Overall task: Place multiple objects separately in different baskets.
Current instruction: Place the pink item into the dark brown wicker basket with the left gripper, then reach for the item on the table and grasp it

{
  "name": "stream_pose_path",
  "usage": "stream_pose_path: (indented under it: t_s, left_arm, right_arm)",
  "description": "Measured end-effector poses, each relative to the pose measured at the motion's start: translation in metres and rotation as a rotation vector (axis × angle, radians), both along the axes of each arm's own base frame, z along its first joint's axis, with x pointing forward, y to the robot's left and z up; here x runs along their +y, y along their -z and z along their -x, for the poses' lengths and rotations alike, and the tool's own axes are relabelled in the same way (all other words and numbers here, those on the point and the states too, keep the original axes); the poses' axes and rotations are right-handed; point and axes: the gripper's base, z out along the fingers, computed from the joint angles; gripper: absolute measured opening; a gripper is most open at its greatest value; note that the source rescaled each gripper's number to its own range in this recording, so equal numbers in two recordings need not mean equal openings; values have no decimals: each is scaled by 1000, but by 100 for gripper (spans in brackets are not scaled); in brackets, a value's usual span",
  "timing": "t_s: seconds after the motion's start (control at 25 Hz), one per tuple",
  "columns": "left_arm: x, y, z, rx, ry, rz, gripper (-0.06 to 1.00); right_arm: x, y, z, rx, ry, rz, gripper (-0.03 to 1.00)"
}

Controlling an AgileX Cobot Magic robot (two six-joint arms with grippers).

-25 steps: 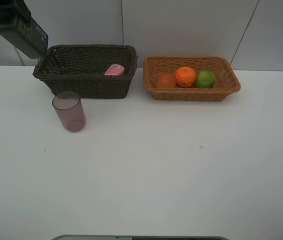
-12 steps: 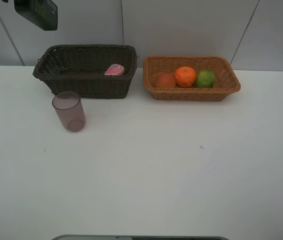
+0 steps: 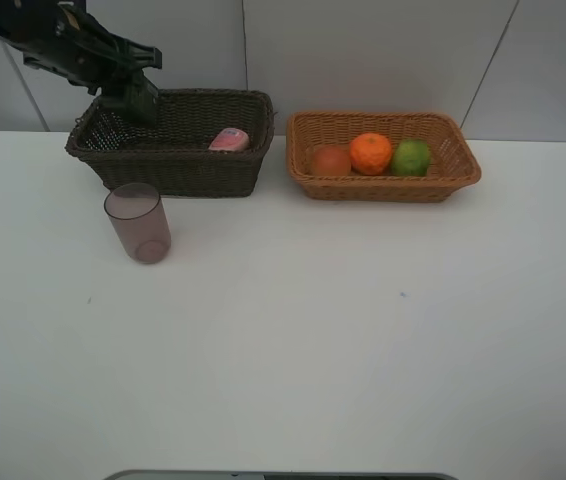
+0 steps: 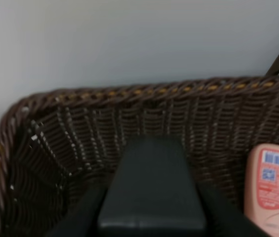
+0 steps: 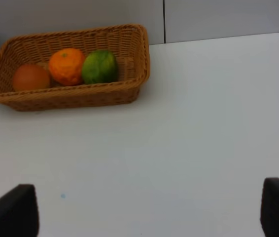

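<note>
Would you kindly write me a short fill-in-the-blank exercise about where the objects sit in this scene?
1. The pink squeeze bottle lies inside the ____ brown basket.
2. The light tan basket holds ____ round fruits.
3. The mauve cup stands on the ____, outside both baskets.
4. Between the red-orange fruit and the green lime sits the ____.

Missing words: dark; three; table; orange
</note>
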Motion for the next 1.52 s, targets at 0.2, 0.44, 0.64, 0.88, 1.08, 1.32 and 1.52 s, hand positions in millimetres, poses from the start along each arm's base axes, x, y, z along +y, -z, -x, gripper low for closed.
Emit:
stream_pose_path:
  t_s: [0.2,0.44,0.64,0.88,1.08,1.32,1.52]
  left_arm:
    - [-3,25,-8,10,0,16,46]
    - [-13,43,-9,30,24,15,46]
    - [-21,55,-8,65,40,7,46]
    - [-24,56,-7,71,45,5,46]
    - [-23,47,-6,65,43,5,78]
    - [-22,16,0,23,39,12,100]
    - [-21,-17,14,41,32,-1,100]
  right_arm:
    - [0,0,0,0,0,0,100]
    - [0,0,0,0,0,0,100]
    - [0,0,0,0,0,0,100]
    - [0,0,0,0,0,0,100]
    - [0,0,0,0,0,0,100]
    - [0,0,0,0,0,0,100]
    - [0,0,0,0,0,0,100]
